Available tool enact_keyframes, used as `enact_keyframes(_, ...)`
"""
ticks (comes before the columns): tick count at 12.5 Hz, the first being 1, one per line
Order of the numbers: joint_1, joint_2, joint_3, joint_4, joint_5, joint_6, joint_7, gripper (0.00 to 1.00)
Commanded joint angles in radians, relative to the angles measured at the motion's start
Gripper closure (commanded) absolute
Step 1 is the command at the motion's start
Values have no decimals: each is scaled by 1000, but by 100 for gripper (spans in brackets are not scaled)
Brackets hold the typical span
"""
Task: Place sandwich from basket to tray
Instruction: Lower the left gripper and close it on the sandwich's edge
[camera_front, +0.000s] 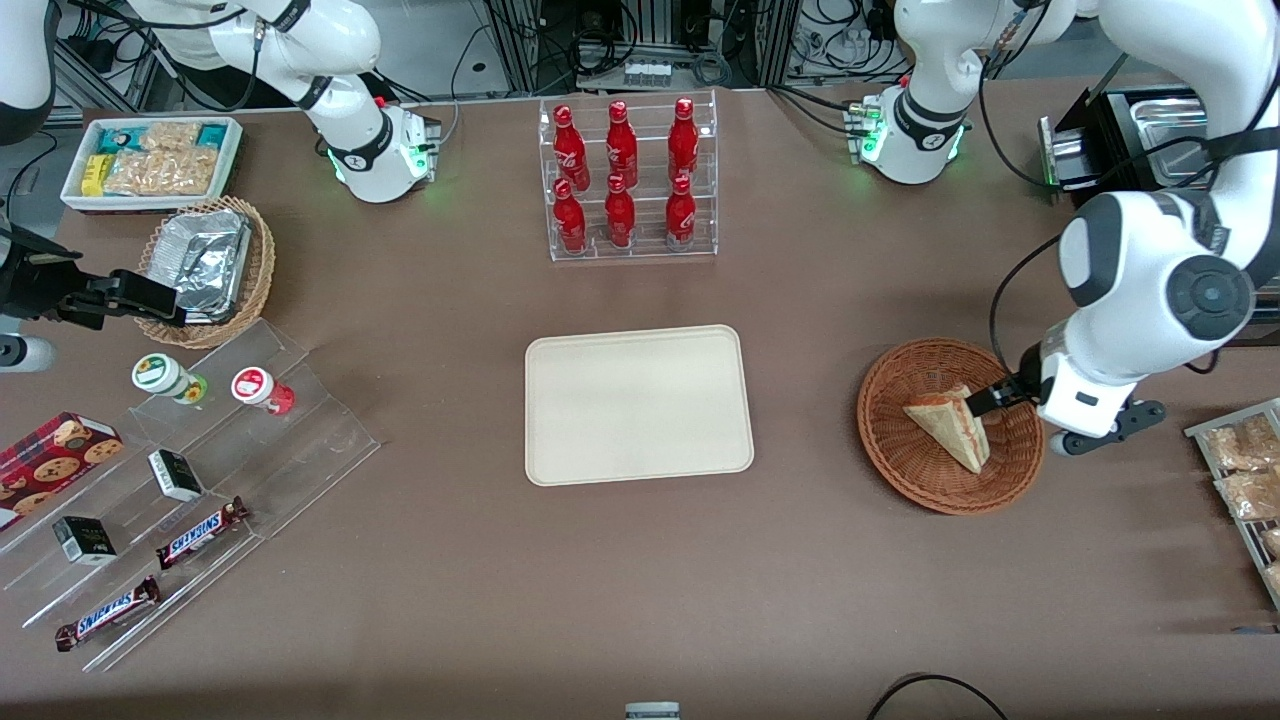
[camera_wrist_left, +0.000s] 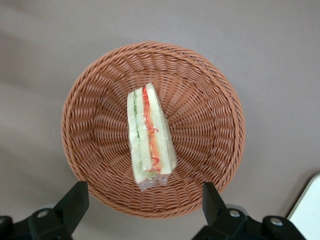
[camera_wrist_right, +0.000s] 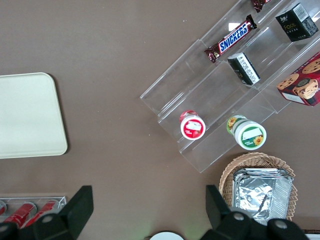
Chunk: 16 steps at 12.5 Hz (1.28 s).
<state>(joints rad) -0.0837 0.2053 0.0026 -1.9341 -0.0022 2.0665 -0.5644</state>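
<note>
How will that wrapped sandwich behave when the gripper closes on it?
Probably soft: the sandwich is layered bread, so it may squash. Its clear wrap may slip. The open gripper hovers above the basket; the narrow wedge could tip.

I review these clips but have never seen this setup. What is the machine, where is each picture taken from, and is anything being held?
It is a robot arm ending in a two-finger gripper. One picture looks down on the table from the front; the other two come from cameras on the arms' wrists. The gripper hangs over the wicker basket, jaws open on either side of the sandwich, which lies in the basket unheld. The cream tray, its destination, sits bare mid-table. Cola bottles stand in a rack farther from the front camera.
</note>
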Motion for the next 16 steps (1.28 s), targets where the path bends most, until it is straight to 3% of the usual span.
enact_keyframes(1,-2,12,4,-25,4,61,-129,0)
enact_keyframes(5,-2,2,4,-104,-1,138,-134,0)
enact_keyframes(10,-2,-1,4,-250,-2,351,-138,0)
enact_keyframes(16,-1,32,2,-269,-12,401,-153,0)
